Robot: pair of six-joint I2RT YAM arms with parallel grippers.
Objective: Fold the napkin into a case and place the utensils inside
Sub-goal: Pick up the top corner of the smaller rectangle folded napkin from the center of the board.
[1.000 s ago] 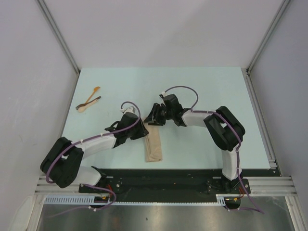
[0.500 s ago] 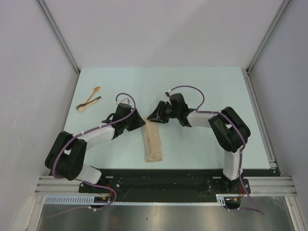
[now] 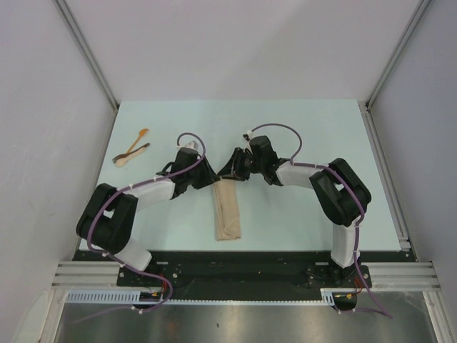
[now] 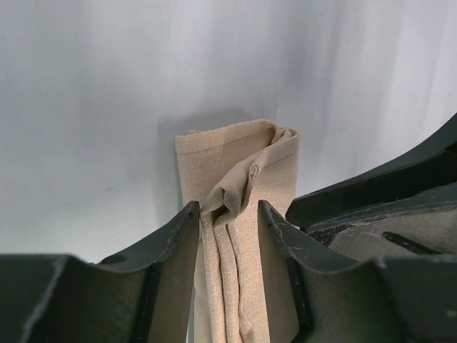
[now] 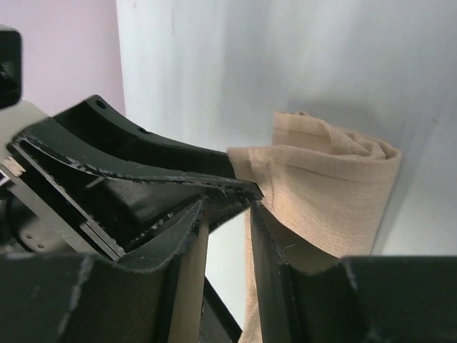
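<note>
Case (image 4: 239,153) end, between left end effector's open fingers

A pale mint table (image 3: 307,128) lies beneath the left gripper (image 3: 211,179) and right gripper (image 3: 230,171); a grey wall (image 3: 235,50) rises beyond them.

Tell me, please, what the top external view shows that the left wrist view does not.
Only the top external view shows the three utensils lying together at the far left of the table, both whole arms, and the folded napkin along its full length. Only the left wrist view shows the napkin's layered, wrinkled end up close, bunched between the fingers of the left hand. Both show the beige napkin with the left hand and part of the right hand at its far end.
</note>
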